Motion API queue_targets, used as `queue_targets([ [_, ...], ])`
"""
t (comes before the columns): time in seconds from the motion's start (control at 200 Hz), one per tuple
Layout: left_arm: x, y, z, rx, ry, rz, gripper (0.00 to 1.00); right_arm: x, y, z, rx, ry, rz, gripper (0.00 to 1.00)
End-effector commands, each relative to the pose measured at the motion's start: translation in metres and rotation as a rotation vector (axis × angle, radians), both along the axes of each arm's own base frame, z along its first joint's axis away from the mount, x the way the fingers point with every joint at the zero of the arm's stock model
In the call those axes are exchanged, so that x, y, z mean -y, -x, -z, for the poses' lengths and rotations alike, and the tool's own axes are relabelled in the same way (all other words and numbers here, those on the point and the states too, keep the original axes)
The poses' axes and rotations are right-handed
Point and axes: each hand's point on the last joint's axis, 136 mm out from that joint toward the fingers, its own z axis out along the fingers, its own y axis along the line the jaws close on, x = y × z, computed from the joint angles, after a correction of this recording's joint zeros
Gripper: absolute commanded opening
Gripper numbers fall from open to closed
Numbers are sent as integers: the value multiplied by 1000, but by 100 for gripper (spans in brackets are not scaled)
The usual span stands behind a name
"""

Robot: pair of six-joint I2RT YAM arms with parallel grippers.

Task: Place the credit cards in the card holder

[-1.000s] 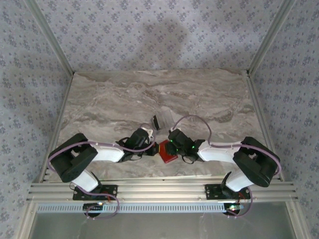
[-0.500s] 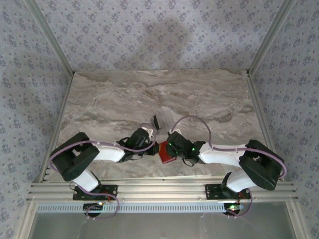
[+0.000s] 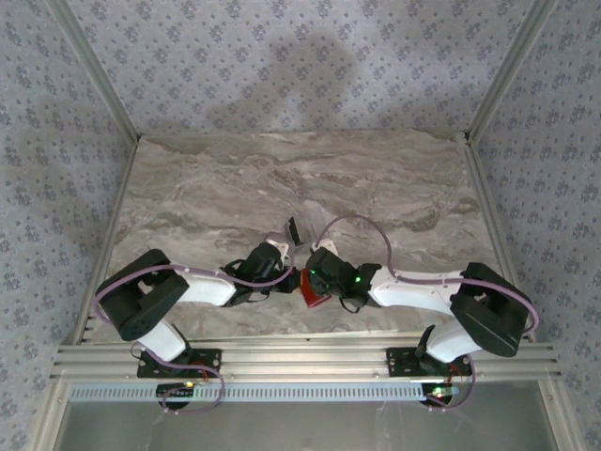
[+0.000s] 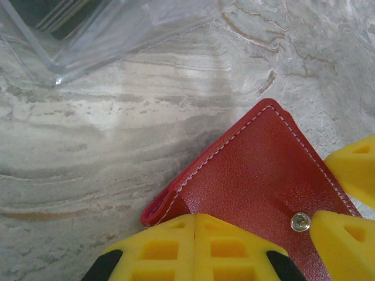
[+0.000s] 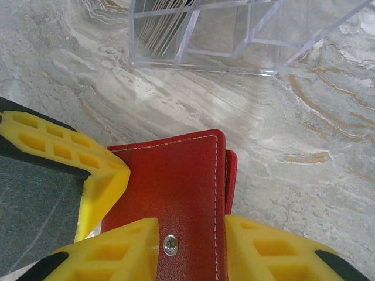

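The closed red card holder point(image 3: 314, 298) lies near the table's front edge between both grippers. My left gripper point(image 4: 195, 225) is shut, its yellow fingertips meeting over the holder's point(image 4: 252, 170) folded corner, nothing visible between them. My right gripper point(image 5: 192, 252) straddles the holder point(image 5: 176, 181), with its silver stud point(image 5: 170, 245) showing between the two open fingers point(image 5: 111, 252). The dark credit cards point(image 4: 53, 12) stand on edge inside the clear plastic box point(image 5: 234, 35), just beyond the holder. In the top view the grippers meet tip to tip over the holder, left point(image 3: 293, 280) and right point(image 3: 315, 278).
The clear box point(image 3: 306, 228) stands a short way behind the grippers on the marble table point(image 3: 207, 188). Open tabletop stretches to the back, left and right. Patterned walls and metal frame rails point(image 3: 300, 362) enclose the space.
My right gripper has slid left over the card holder, covering more of it. The left gripper has stayed almost still.
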Motion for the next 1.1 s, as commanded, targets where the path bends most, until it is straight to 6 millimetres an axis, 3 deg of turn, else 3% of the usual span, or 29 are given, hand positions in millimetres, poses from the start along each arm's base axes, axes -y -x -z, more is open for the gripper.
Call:
queue_targets([
  [0.0, -40, 27, 57, -129, -208, -25, 0, -14, 2, -5, 2, -8, -37, 37],
  [0.525, -43, 25, 62, -130, -225, -47, 0, -10, 3, -4, 15, 56, -19, 40],
  [0.779, -44, 25, 62, -131, -223, -50, 0, 5, -1, 5, 21, 140, 38, 37],
  [1.099, -43, 25, 66, -136, -226, -51, 0, 2, -1, 7, 23, 139, 33, 8],
])
